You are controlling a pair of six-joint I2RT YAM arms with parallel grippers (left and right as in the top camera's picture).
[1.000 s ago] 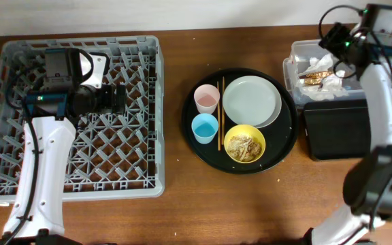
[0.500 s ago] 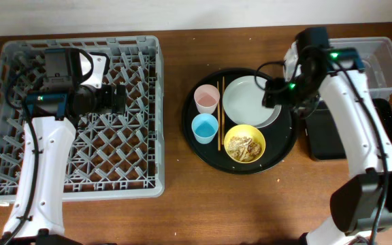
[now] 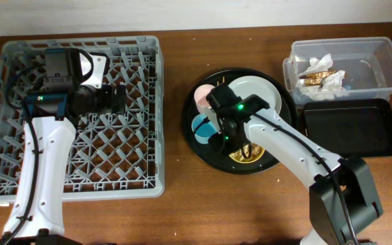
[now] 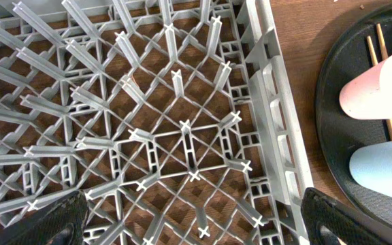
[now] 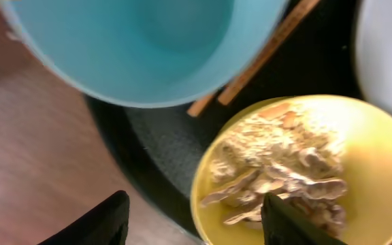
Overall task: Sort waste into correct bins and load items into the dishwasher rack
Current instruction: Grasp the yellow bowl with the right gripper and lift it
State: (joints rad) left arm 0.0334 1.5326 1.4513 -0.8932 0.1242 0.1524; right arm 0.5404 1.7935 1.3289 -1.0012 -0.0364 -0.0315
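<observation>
Where the dishwasher rack (image 3: 114, 160) ends at its right wall, we see a strip of bare counter (image 3: 174, 204) before the rim of the round black tray (image 3: 289, 107). More open wood runs along the front edge. On the far right the clear tub (image 3: 376, 68) sits just behind the shallow black rectangular tray (image 3: 349, 129), and both lie close beside the round tray's right rim. We find the left claw (image 3: 118, 100) hanging over the rack's lattice near that right wall, its fingers spread wide and holding nothing. Our right claw (image 5: 192, 218) is low over the round tray, also spread wide and empty. One finger is over the yellow bowl (image 5: 349, 136) and the other is out past its rim. The bowl holds pale food scraps (image 5: 278, 170). Just left of it stands the light-blue cup (image 5: 148, 41), and the chopsticks (image 5: 264, 58) lie between cup and bowl. The pink cup (image 4: 380, 85) stands beside the blue one, and the white plate (image 3: 260, 92) fills the tray's back right. Crumpled napkins and brown wrappers (image 3: 322, 71) lie in the tub's left half, while the rectangular tray holds nothing we can make out.
</observation>
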